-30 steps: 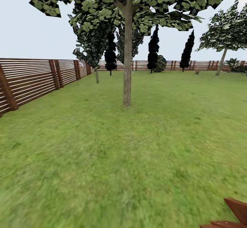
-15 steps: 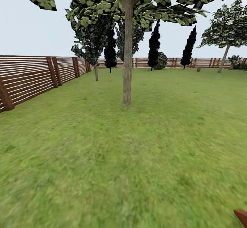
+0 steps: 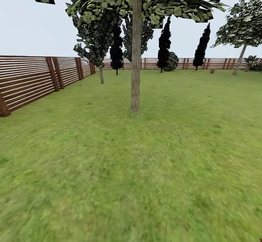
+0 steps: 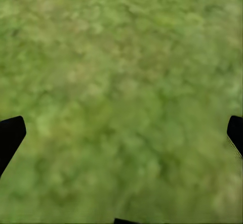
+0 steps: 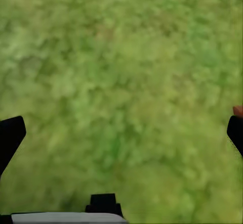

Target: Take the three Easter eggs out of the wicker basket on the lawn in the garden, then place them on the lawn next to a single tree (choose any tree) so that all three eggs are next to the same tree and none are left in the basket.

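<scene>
Both the left gripper (image 4: 121, 133) and right gripper (image 5: 121, 133) hang spread and empty over lawn (image 3: 145, 169) short of the tree (image 3: 135, 70); locating the basket comes first, I judge.

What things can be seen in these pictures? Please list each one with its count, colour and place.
lawn: one, green, wide across the foreground and back to the fence.
tree: one, pale grey-brown trunk with green canopy, standing on the lawn at centre.
leafy trees: three more, green, one behind to the left, one behind the centre trunk, one far right.
dark trees: three, near black, in a row before the back fence.
bush: one, dark green, round, by the back fence.
fence: one, brown slats, along the left side and the back.
sky: pale grey-blue, above the fence.
left gripper: one, black fingers wide apart, over grass, holding nothing.
right gripper: one, black fingers wide apart, over grass, holding nothing.
</scene>
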You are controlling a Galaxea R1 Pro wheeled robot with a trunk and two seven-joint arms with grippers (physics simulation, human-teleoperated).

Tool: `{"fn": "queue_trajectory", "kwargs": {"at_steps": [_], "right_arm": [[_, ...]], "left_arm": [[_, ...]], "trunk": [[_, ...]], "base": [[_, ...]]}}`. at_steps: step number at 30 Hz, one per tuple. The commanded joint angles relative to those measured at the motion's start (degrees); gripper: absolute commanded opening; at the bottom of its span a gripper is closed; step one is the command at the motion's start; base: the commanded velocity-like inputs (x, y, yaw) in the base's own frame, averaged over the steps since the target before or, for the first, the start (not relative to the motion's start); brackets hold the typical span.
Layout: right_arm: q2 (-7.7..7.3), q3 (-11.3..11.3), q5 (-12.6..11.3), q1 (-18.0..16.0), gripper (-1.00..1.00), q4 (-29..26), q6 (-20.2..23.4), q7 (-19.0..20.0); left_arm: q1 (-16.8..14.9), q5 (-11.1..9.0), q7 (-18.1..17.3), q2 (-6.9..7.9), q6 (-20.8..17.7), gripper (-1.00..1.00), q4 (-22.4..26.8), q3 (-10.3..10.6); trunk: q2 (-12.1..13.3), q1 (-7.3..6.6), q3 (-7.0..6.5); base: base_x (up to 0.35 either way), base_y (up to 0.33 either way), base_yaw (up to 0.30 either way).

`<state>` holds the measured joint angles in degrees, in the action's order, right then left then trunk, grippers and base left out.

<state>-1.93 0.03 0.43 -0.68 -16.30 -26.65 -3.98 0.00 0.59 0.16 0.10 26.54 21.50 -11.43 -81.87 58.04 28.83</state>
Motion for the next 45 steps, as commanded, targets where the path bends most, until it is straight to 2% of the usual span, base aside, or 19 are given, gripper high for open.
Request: {"fn": "queue_trajectory", "kwargs": {"at_steps": [1, 10, 15, 20, 30, 36, 45], "right_arm": [[-0.03, -0.02, 0.04, -0.04, 1.00, 0.04, -0.16, -0.15], [-0.04, -0.15, -0.08, -0.08, 1.00, 0.04, -0.33, -0.15], [-0.08, -0.20, -0.08, -0.04, 1.00, 0.10, -3.37, -0.15], [-0.09, -0.20, -0.08, -0.05, 1.00, 0.12, -3.64, -0.15], [-0.09, -0.20, -0.08, -0.04, 1.00, 0.12, -3.68, -0.15], [-0.09, -0.20, -0.08, -0.05, 1.00, 0.12, -3.68, -0.14], [-0.16, -0.20, -0.07, -0.04, 1.00, 0.12, -3.68, -0.11]], "left_arm": [[0.00, 0.06, 0.02, -0.01, 0.10, 1.00, 0.04, -0.08], [0.00, 0.03, 0.02, -0.01, 0.09, 1.00, -0.06, -0.08], [0.00, 0.03, 0.03, -0.01, 0.07, 1.00, -0.13, -0.08], [0.00, 0.04, 0.06, -0.01, 0.01, 1.00, -0.14, -0.08], [0.00, 0.11, 0.03, -0.01, -1.49, 1.00, -0.14, -0.08], [0.00, 0.12, 0.02, -0.01, -2.18, 1.00, -0.14, -0.08], [0.00, 0.12, 0.02, -0.01, -2.19, 1.00, -0.13, -0.08]], "trunk": [[0.39, -0.19, -0.05], [4.00, -2.17, -1.11], [6.01, -3.27, -1.99], [8.01, -4.37, -2.88], [12.02, -6.56, -4.68], [12.02, -6.56, -4.68], [15.63, -8.54, -6.30]], "base": [[0.339, 0.000, 0.000], [0.339, 0.000, 0.004], [0.339, 0.000, 0.001], [0.339, 0.000, -0.070], [0.339, 0.000, -0.251], [0.339, 0.000, -0.269], [0.339, 0.000, -0.270]]}}
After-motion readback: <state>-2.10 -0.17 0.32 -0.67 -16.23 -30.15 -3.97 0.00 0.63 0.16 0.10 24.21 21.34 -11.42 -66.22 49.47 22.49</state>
